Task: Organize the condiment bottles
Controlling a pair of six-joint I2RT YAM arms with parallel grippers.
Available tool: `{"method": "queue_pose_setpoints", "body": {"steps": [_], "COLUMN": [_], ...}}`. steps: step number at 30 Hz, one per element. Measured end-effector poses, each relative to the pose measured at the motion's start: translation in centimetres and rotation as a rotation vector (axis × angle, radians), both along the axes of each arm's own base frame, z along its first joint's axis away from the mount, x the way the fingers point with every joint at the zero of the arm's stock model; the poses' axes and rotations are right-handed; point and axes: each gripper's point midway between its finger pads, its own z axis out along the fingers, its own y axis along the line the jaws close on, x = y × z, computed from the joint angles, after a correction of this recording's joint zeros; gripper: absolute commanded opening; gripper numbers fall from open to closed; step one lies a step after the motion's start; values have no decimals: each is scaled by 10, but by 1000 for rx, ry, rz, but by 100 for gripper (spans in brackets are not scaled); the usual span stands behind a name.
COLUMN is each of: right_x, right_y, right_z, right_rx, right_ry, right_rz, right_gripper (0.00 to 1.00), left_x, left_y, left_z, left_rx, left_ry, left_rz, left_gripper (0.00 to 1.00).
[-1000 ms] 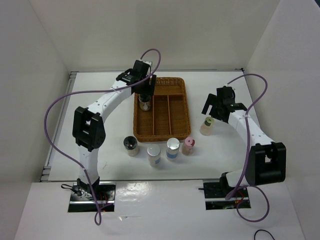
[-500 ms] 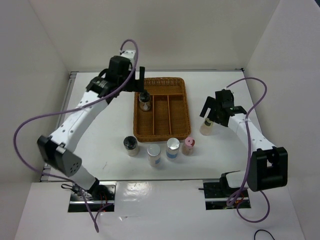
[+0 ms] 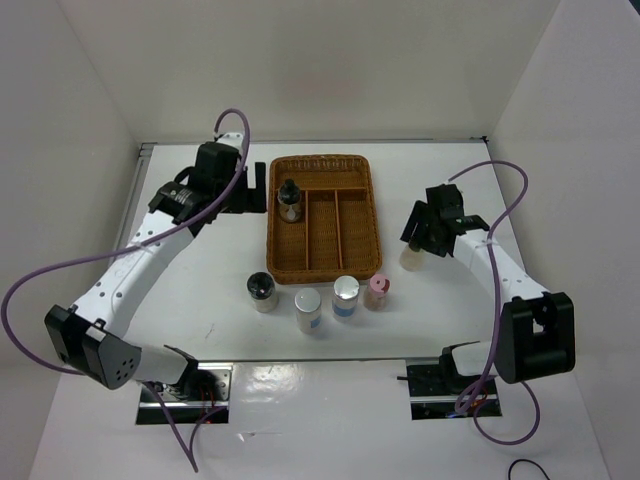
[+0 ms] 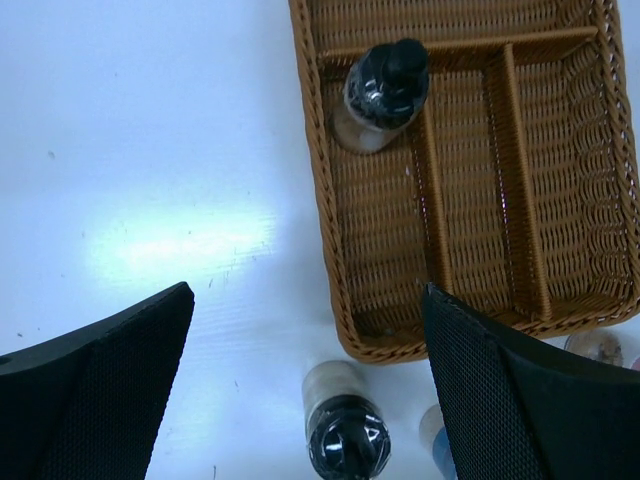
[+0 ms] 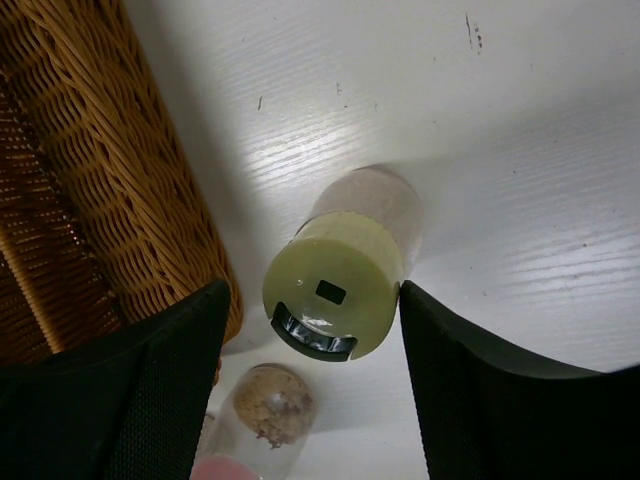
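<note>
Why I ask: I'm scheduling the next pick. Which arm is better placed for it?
Right. The right gripper straddles the green-lidded bottle standing on the table beside the wicker tray, a finger on each side. The left gripper hangs open over the table left of the tray, around nothing.

A white table [image 3: 215, 250] is enclosed on three sides by plain white panels. A back wall [image 3: 320, 70] is set along the table's far edge, a left wall [image 3: 60, 150] along its left edge and a right wall [image 3: 575, 120] along its right edge. A grey metal rail [image 3: 141, 172] is run down the table's left edge. A glossy white ledge [image 3: 320, 440] is joined to the table's near edge, and overhead light is mirrored in it. A soft bright patch [image 4: 180, 245] is thrown on the tabletop, where small dark specks [image 5: 472, 30] are scattered.
</note>
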Motion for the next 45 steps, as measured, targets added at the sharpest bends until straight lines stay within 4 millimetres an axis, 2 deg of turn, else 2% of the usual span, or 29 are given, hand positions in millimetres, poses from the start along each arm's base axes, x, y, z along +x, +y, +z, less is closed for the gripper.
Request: {"method": "queue_pose_setpoints", "body": {"steps": [4,9,12,16,19,21,26,29,32,37,40,45], "right_x": [0,1,0,0,11,25,67,84,101,128,139,160], "right_y": [0,-1,0,2,5,9,19,35,63,107,124,149], "right_z": [0,0,0,7,36,70,167,184,169,110,81,64], "right_rx": [-1,-1,-2,-6,-8,-4,5,3,1,-6,-26,-46], "right_ry": [-1,-2,2,28,-7,-73,-310,-354,-325,-205,-152,-144], "right_rz": [-3,-7,-5,5,22,38,81,128,205,314,359,407], "right_gripper": [57,30,21,20,20,20,19,19,19,19,19,19], "left_x": [-12,-26,-31,-36,-43,-48,-63,-71,-77,-87,-92,-96], "left_y": [5,9,11,13,14,16,19,20,18,9,5,0], "left_z": [-4,5,6,-3,-14,-20,-34,-40,-43,-38,-34,-34], "left_rx": [-3,-21,-26,-21,-18,-21,-38,-47,-63,-112,-136,-150], "left_ry": [17,-9,-12,9,37,55,85,98,109,104,102,109], "left_rz": [8,3,1,0,-7,-7,-11,-19,-39,-92,-120,-144], "left_gripper": [100,100,100,100,100,100,100,100,100,100,100,100]}}
